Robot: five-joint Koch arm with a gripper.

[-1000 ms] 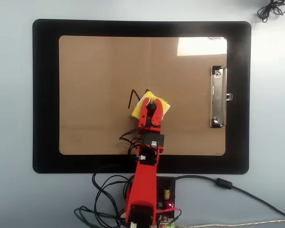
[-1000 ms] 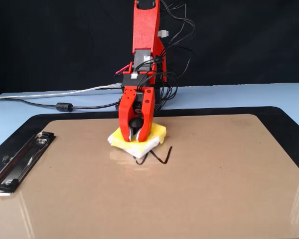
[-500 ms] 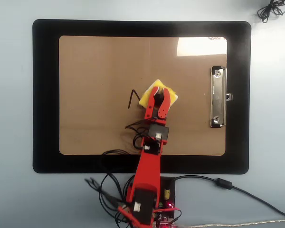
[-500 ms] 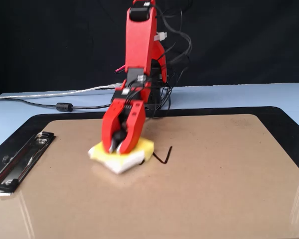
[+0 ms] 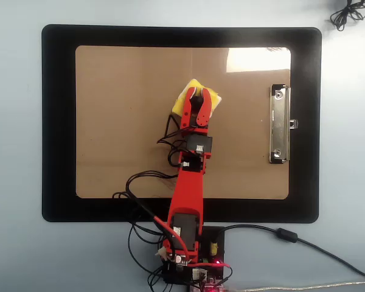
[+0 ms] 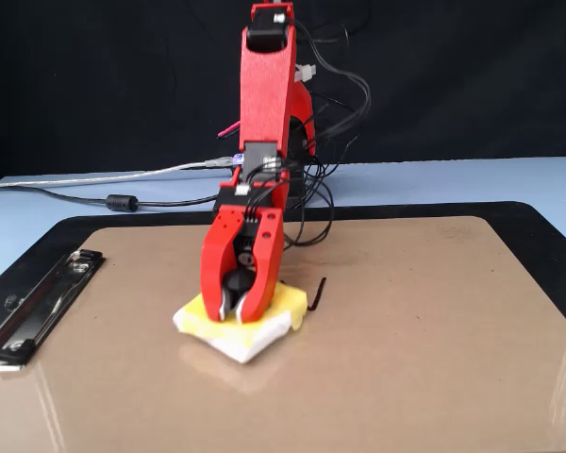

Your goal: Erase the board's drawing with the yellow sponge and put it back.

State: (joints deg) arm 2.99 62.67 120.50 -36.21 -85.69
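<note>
The brown board [image 5: 121,121] lies on a black mat [image 5: 58,121], with its silver clip [image 5: 280,125] at the right in the overhead view. The yellow sponge [image 5: 214,97] rests on the board's upper middle. My red gripper [image 5: 198,92] stands over it, and its jaws are closed on the sponge. In the fixed view the gripper [image 6: 232,316] presses onto the sponge [image 6: 264,335], which lies flat on the board [image 6: 434,330]. A short black stroke of the drawing [image 6: 319,291] shows just right of the sponge. The rest of the drawing is hidden.
The arm's base and loose black wires [image 5: 188,261] sit at the mat's near edge in the overhead view. A cable bundle [image 5: 347,13] lies at the top right. In the fixed view the clip [image 6: 38,302] is at the left and cables [image 6: 123,201] run behind the mat.
</note>
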